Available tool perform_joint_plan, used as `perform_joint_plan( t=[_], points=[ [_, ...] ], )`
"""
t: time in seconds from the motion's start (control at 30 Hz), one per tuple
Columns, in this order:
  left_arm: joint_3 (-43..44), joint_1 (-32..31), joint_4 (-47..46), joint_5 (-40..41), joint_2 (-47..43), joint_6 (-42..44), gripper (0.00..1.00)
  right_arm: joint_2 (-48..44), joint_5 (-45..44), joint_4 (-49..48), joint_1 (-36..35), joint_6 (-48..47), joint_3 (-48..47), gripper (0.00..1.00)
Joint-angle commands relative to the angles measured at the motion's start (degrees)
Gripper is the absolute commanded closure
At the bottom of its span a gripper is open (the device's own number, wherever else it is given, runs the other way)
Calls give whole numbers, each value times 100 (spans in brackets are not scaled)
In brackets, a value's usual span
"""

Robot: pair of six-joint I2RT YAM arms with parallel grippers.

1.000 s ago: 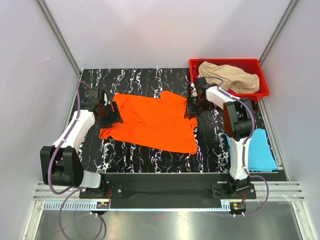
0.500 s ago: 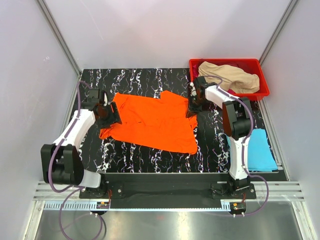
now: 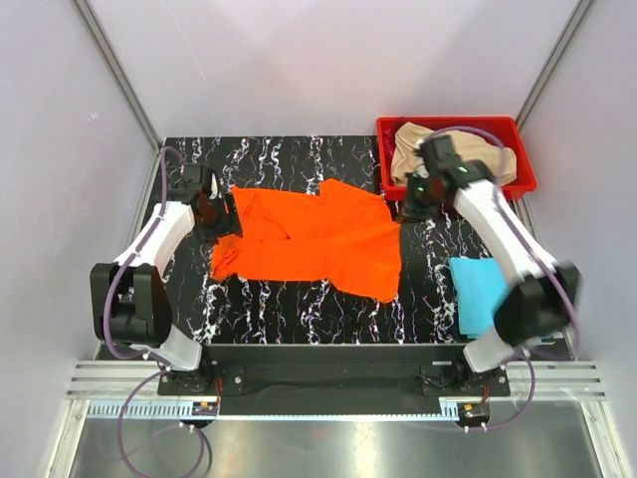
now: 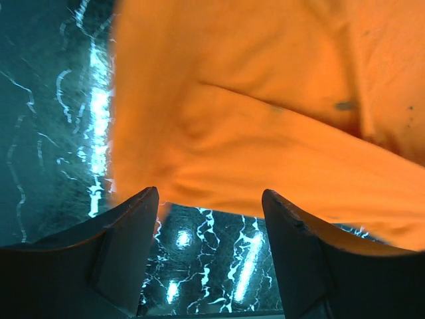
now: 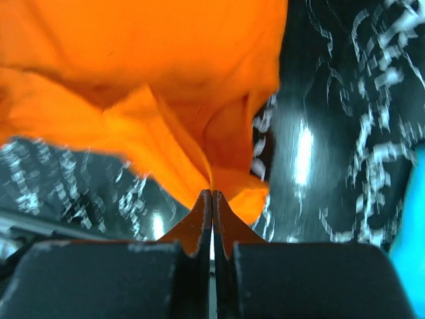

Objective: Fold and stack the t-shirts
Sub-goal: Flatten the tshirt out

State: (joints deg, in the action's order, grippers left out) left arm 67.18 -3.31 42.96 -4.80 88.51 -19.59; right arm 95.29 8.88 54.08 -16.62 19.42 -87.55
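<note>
The bright orange t-shirt lies rumpled on the black marbled table. My right gripper is shut on its right edge, and the wrist view shows the cloth pinched between the closed fingertips and lifted. My left gripper is open at the shirt's left edge. Its wrist view shows the cloth just beyond the spread jaws, with bare table between them. A beige shirt lies in the red bin. A folded light blue shirt lies at the near right. A magenta shirt is in view in the red bin.
The red bin stands at the back right corner, right behind my right gripper. Grey walls and metal rails close in the table on three sides. The light blue shirt also shows at the right wrist view's lower right edge.
My right arm has swung out to the right and pulled the shirt's right edge up and rightward. The shirt has shifted right and bunched. My left gripper has moved slightly back along the left edge.
</note>
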Motion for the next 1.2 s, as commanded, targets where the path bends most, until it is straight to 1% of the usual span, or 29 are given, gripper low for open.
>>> perform_joint_plan(
  t=[0.0, 0.03, 0.1, 0.13, 0.17, 0.23, 0.3, 0.33, 0.37, 0.43, 0.47, 0.5, 0.57, 0.63, 0.67, 0.83, 0.87, 0.9, 0.97, 1.0, 1.07, 1.1, 1.13, 1.17],
  points=[
    [339, 15, -113, 313, -71, 254, 31, -1316, -169, 595, -52, 386, 860, 100],
    [392, 15, -95, 321, 112, 272, 30, -1502, -72, 490, -43, 552, 1402, 100],
    [567, 15, -121, 182, 341, 377, 30, -1889, 148, 357, -52, 685, 1810, 100],
    [647, -3, -173, 16, 630, 473, 30, -1987, 192, 279, -52, 756, 2055, 100],
    [743, -29, -165, -169, 798, 561, 29, -2040, 280, 243, -43, 774, 2162, 100],
    [1138, -256, -130, -109, 1271, 763, 28, -2067, 342, 164, -43, 756, 2312, 100],
    [1428, -468, -130, 293, 1571, 887, 25, -1988, 447, 181, -43, 713, 2330, 100],
    [1717, -660, -165, 469, 1903, 922, 24, -1970, 482, 164, -43, 721, 2356, 100],
    [1902, -740, -113, 941, 2090, 922, 26, -1979, 491, 146, -43, 730, 2365, 100],
    [2420, -802, 132, 1208, 2642, 791, 32, -2005, 474, 102, -43, 747, 2409, 100],
    [2510, -811, 142, 1331, 2776, 773, 37, -2022, 483, 102, -43, 747, 2409, 100],
    [2615, -838, 151, 1411, 2881, 790, 40, -2040, 474, 120, -43, 739, 2426, 100],
    [2818, -943, 248, 1743, 3128, 861, 46, -2040, 448, 155, -43, 712, 2418, 100],
    [2871, -961, 344, 1781, 3286, 879, 49, -2084, 395, 190, -43, 668, 2409, 100],
    [2854, -961, 371, 1833, 3304, 835, 54, -2093, 395, 190, -34, 668, 2418, 100],
    [2581, -943, 152, 2096, 3313, 922, 63, -2049, 412, 173, -16, 660, 2418, 100],
    [2581, -926, 134, 2114, 3348, 957, 67, -2032, 412, 173, -16, 668, 2409, 100],
    [2599, -882, 99, 2106, 3374, 1010, 77, -2031, 404, 181, -16, 668, 2409, 100],
    [2642, -829, 107, 2167, 3366, 1072, 86, -2031, 360, 208, -8, 668, 2392, 100],
    [2686, -768, 142, 2167, 3288, 1098, 88, -2058, 307, 277, 10, 686, 2392, 100],
    [2722, -689, 221, 2150, 3164, 1107, 95, -2119, -8, 409, 54, 782, 2383, 100],
    [2704, -584, 300, 2211, 2964, 1124, 100, -2145, -175, 584, 80, 913, 2348, 100],
    [2600, -505, 318, 2437, 2840, 1116, 100, -2207, -594, 673, 115, 984, 2330, 100],
    [2529, -399, 353, 2535, 2708, 1098, 100, -2286, -825, 761, 159, 1063, 2304, 100]
  ],
)
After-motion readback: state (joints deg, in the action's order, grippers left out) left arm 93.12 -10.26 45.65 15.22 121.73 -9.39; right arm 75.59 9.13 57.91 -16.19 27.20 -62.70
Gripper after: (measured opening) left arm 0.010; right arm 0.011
